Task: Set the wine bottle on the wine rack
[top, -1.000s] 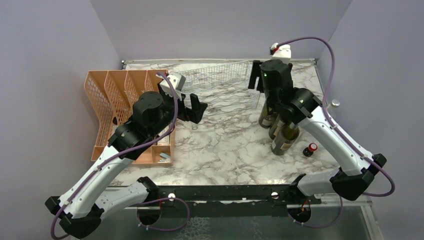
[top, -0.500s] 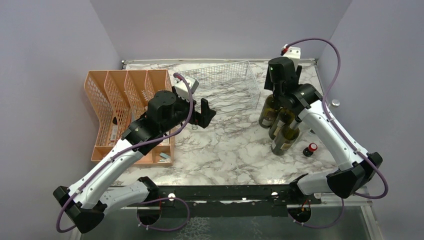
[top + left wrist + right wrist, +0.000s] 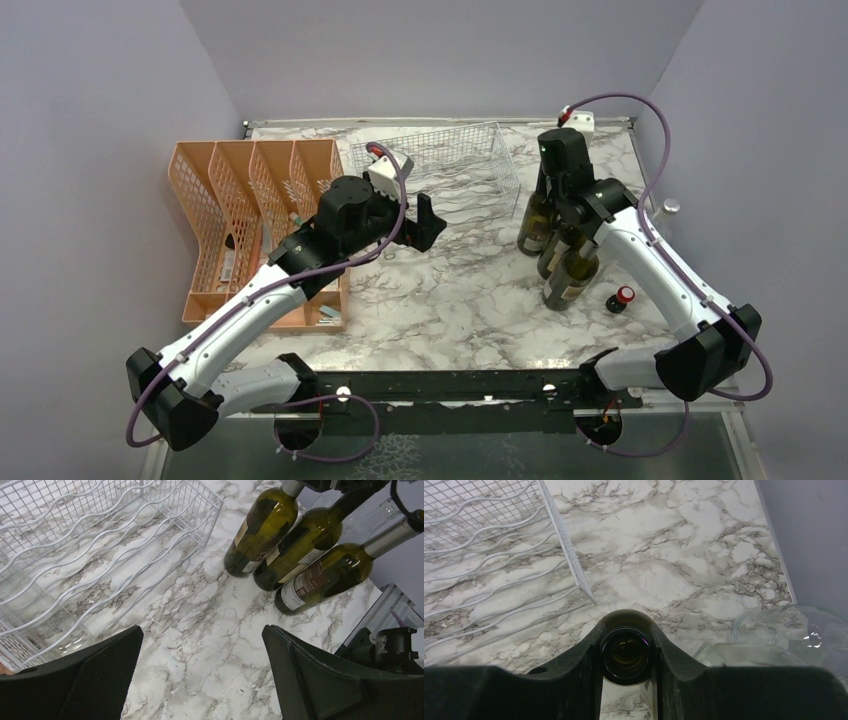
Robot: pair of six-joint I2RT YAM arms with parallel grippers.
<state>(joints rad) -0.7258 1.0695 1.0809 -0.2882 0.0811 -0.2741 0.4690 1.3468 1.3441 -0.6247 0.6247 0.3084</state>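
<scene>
Wine bottle (image 3: 535, 228) is standing upright on the counter (image 3: 470, 295), just beside the wine rack (image 3: 440, 165) and rearmost of three bottles, with the right tool (image 3: 626, 652) clamping its neck. Left tool (image 3: 202, 650) is hovering nearby, its fingers spread apart.

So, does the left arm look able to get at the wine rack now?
Probably yes. The left gripper is open and empty, just off the near edge of the wine rack, only bare table between. The right gripper, shut on the neck of a wine bottle, stands clear.
</scene>
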